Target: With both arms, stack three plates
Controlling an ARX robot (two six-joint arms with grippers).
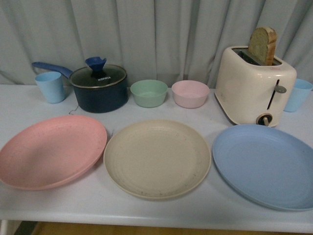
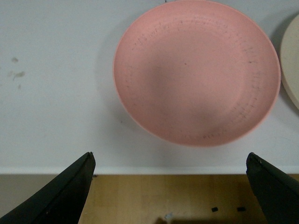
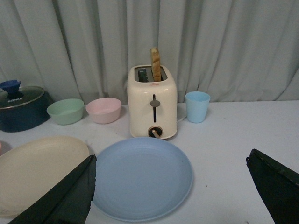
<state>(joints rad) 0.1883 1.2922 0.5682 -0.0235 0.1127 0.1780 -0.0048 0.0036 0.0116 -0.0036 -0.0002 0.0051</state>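
Observation:
Three plates lie side by side along the front of the white table (image 1: 156,210): the pink plate (image 1: 51,151) at left, the beige plate (image 1: 157,157) in the middle, the blue plate (image 1: 268,165) at right. No arm shows in the front view. My left gripper (image 2: 170,161) is open and empty above the table's front edge, with the pink plate (image 2: 196,70) ahead of it. My right gripper (image 3: 170,165) is open and empty, with the blue plate (image 3: 140,177) between its jaws' lines and the beige plate (image 3: 37,170) beside it.
Behind the plates stand a light blue cup (image 1: 50,86), a dark blue lidded pot (image 1: 98,88), a green bowl (image 1: 148,93), a pink bowl (image 1: 190,93), a cream toaster (image 1: 254,88) with a bread slice (image 1: 263,45), and another blue cup (image 1: 298,94). A curtain hangs behind.

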